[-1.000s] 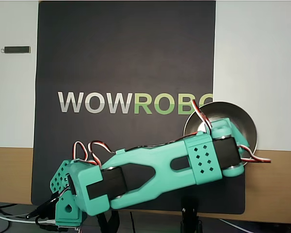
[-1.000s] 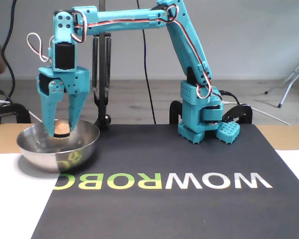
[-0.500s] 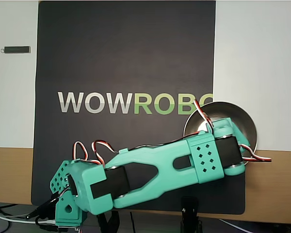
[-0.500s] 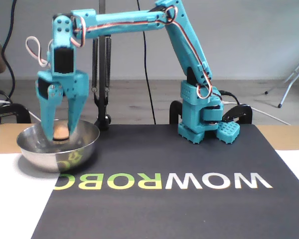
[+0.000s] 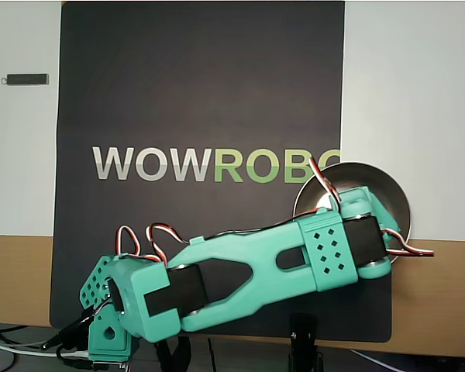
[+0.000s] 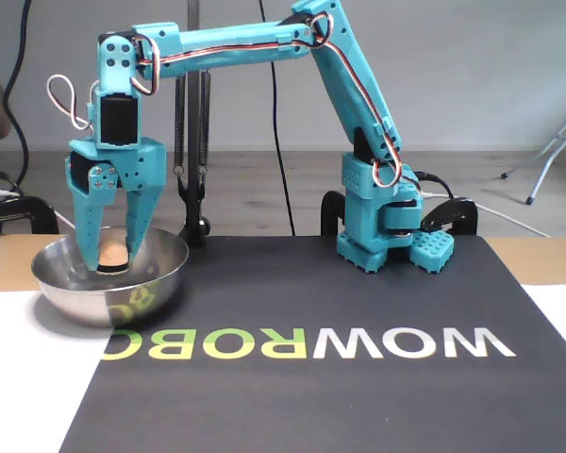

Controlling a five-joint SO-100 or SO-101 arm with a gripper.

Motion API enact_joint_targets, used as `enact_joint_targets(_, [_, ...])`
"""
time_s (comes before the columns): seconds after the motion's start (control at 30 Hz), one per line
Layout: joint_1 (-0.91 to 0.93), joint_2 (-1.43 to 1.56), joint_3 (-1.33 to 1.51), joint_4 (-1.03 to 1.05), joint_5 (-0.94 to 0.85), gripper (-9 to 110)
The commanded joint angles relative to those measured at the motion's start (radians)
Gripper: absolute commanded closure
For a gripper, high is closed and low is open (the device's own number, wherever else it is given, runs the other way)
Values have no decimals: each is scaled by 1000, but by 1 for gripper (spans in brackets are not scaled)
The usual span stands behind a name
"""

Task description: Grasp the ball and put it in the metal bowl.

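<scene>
Dark rectangular mat (image 6: 358,377) with printed white-and-green letters, spread over the white and wood-brown table (image 5: 418,93); turquoise plastic arm (image 6: 255,42) reaching from its base on the mat's far edge, in the fixed view, across to the left and bending straight down; round shiny silver-steel bowl (image 6: 160,278) at the mat's left edge in that view, at the right edge (image 5: 395,194) in the overhead view, partly hidden there under the wrist; turquoise two-finger gripper (image 6: 113,269) lowered inside the bowl, fingers closed against the small peach-beige ball (image 6: 112,252), held just above the bowl's bottom.
</scene>
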Motion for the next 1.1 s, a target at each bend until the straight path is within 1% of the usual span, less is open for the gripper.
enact_joint_targets(0.0, [-6,6,-40,-3,8,75])
enact_joint_targets(0.5, [-6,6,-40,-3,8,75])
enact_joint_targets(0.57, [-5,6,-40,-3,8,67])
enact_joint_targets(0.67, [-3,6,-40,2,3,49])
enact_joint_targets(0.73, [-3,6,-40,2,3,42])
enact_joint_targets(0.83, [-2,6,-40,2,3,39])
enact_joint_targets(1.07, [0,8,-40,8,2,40])
